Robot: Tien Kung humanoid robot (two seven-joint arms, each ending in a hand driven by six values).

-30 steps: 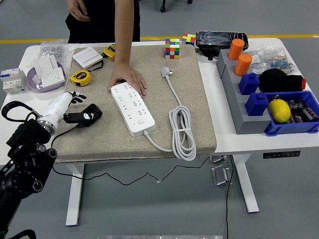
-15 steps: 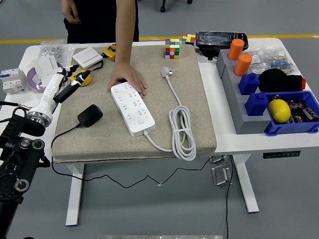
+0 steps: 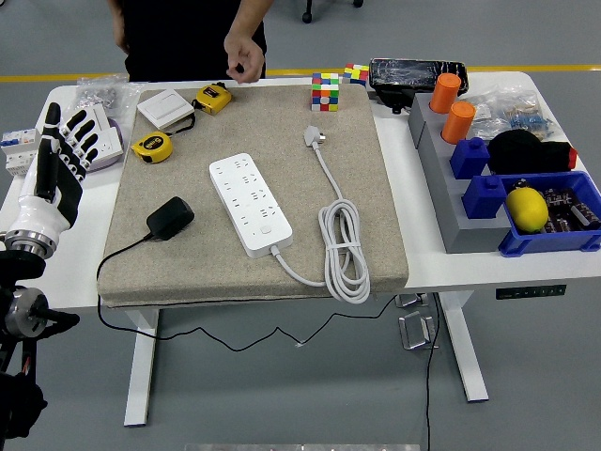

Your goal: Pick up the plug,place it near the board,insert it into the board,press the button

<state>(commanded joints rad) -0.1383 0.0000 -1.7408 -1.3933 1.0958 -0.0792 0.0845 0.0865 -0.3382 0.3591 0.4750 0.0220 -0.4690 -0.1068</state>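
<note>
The plug (image 3: 169, 218) is a small black block with rounded corners, lying flat on the beige mat (image 3: 188, 268), just left of the board (image 3: 251, 203) and apart from it. A thin black cable runs from the plug leftward off the mat's near edge and hangs below the table. The board is a long white power strip, set at a slant on the mat, with rows of sockets along its top and a small button (image 3: 266, 228) toward its near end. Its thick white cord (image 3: 342, 246) leaves the near end, loops in a coil to the right of the board, and ends in a white plug head (image 3: 313, 137) beyond the coil. The left hand (image 3: 62, 155) is raised well left of the board, past the mat's edge, its fingers spread and upright, holding nothing. Beyond the board, a person's hand (image 3: 244, 54) hangs above the mat's far edge, fingers loosely curled, touching nothing
</note>
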